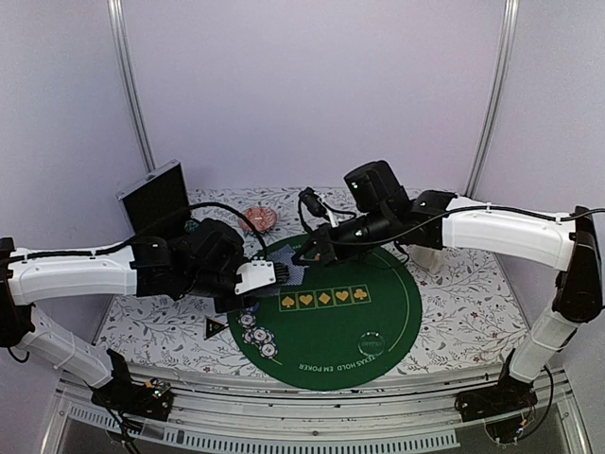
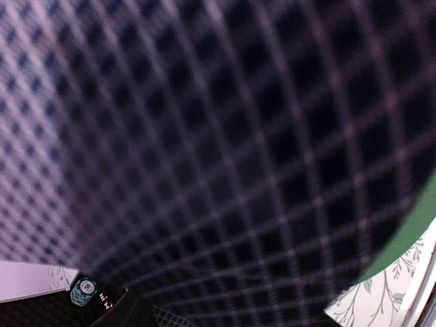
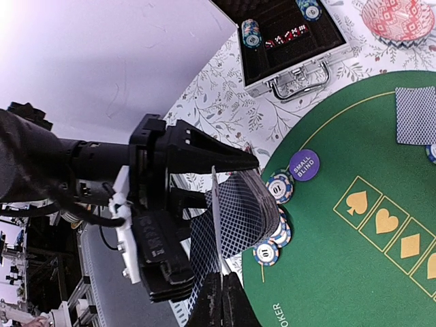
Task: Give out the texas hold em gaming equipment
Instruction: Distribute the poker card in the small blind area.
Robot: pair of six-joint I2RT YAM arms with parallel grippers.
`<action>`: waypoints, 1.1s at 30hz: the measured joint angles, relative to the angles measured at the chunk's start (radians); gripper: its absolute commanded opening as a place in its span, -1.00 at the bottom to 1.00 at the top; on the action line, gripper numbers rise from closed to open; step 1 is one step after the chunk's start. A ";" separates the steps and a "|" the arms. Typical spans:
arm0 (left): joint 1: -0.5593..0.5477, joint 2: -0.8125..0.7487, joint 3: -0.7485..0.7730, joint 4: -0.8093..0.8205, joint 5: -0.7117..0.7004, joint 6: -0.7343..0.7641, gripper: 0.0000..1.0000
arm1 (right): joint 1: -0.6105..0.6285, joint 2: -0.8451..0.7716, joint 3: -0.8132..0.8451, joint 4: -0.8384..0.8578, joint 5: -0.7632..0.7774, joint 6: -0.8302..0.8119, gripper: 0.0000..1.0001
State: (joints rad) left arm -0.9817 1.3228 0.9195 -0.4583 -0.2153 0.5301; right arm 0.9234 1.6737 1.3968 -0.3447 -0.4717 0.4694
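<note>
Green mat (image 3: 340, 272), with a purple disc (image 3: 304, 165) clearest in right-wrist view.

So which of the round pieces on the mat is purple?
The flat button lettered SMALL BLIND, near the green mat's rim; the others are striped-edge chips.

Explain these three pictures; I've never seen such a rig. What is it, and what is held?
Two robot arms are bolted at the near edge of a table, each ending in a two-finger gripper. One picture looks down from above and behind; the other two come from wrist cameras. On the table lies a round green poker mat with poker chips, a purple small-blind button and one face-down card; an open chip case and a pink dish sit off the mat. The left gripper holds a deck of cards, which fills its own camera. The right gripper seems to pinch a single card from that deck.
</note>
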 measured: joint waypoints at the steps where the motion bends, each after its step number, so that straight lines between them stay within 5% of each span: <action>1: 0.000 0.000 0.000 0.000 0.000 0.000 -0.01 | -0.002 -0.014 -0.003 0.000 0.000 0.000 -0.95; 14: 0.000 0.000 0.000 0.000 0.000 0.000 -0.01 | -0.121 -0.258 -0.216 -0.073 0.079 0.001 -0.95; 26: 0.000 0.000 0.000 0.000 -0.003 0.000 0.00 | 0.091 0.209 -0.184 -0.080 -0.116 -0.075 -0.95; 33: 0.000 0.000 0.000 0.000 -0.003 0.000 -0.01 | 0.097 0.267 -0.164 -0.029 -0.197 -0.092 -0.95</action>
State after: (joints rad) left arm -0.9817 1.3228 0.9195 -0.4583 -0.2184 0.5301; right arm 1.0206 1.9408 1.2324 -0.3733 -0.6685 0.3771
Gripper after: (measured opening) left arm 0.500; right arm 0.028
